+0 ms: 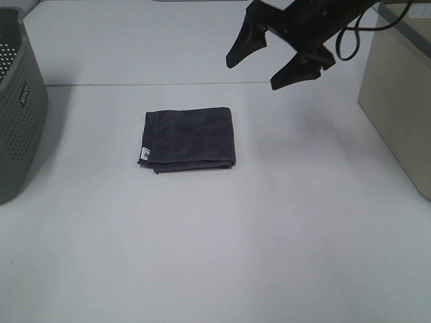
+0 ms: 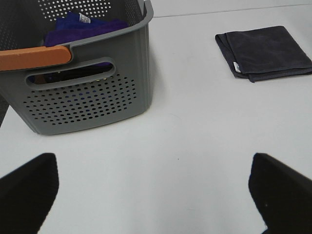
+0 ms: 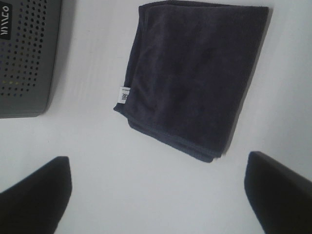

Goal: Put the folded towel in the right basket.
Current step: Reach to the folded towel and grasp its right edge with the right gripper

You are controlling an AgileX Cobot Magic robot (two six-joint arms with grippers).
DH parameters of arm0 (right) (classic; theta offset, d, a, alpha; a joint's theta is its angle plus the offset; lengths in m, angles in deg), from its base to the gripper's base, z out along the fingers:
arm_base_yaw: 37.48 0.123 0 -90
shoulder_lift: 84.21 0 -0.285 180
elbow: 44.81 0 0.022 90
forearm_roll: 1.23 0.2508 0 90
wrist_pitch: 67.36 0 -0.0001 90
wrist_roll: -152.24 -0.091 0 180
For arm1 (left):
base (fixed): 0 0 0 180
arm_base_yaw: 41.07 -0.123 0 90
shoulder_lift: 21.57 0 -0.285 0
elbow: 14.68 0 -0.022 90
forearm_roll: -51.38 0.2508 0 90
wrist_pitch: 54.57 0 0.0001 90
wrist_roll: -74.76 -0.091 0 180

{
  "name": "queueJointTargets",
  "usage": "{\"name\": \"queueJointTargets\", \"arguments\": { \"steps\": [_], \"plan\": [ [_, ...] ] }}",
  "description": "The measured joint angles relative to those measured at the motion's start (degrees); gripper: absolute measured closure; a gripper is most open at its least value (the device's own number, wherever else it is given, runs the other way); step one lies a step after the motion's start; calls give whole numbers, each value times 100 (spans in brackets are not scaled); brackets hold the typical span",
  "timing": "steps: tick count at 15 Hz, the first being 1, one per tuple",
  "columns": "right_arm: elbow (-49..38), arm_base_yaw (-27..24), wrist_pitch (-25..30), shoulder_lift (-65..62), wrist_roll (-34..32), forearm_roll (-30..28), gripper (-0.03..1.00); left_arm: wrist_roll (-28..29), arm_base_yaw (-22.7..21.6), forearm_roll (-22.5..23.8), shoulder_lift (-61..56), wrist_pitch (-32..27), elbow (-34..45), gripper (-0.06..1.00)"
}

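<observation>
Towel (image 1: 188, 139) lies flat mid-table, well apart from the right basket (image 1: 397, 101), so the right gripper (image 1: 254, 74), wide open and empty above the table, should straddle one edge and pinch every layer, while the left gripper (image 2: 156, 195) hangs open, holding nothing.

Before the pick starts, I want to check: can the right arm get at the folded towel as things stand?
Probably yes. The right tool hangs open above the table, and the folded towel lies flat in the open with nothing on it or in between.
</observation>
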Motion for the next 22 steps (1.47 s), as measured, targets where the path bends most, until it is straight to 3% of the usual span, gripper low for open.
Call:
{"name": "queueJointTargets", "arguments": {
  "steps": [5,8,14,18,19,20,21,22],
  "plan": [
    [1329,0,195,1942,6,252,5,0,0,0,0,0,0,-5],
    [1828,0,223,2492,6,269,5,0,0,0,0,0,0,-5],
    [1982,34,63,2796,-52,424,7,0,0,0,0,0,0,-5],
    [2063,481,-52,3042,-189,974,12,0,0,6,0,0,0,-5],
    [2063,642,-183,3088,-258,1043,18,0,0,6,0,0,0,-5],
    [2063,808,-390,3128,-327,1031,31,0,0,11,0,0,0,-5],
    [2063,968,-688,3203,-355,1008,59,0,0,17,0,0,0,-5],
    [2063,1020,-819,3243,-355,1008,77,-6,0,17,0,0,0,-5]
  ]
}}
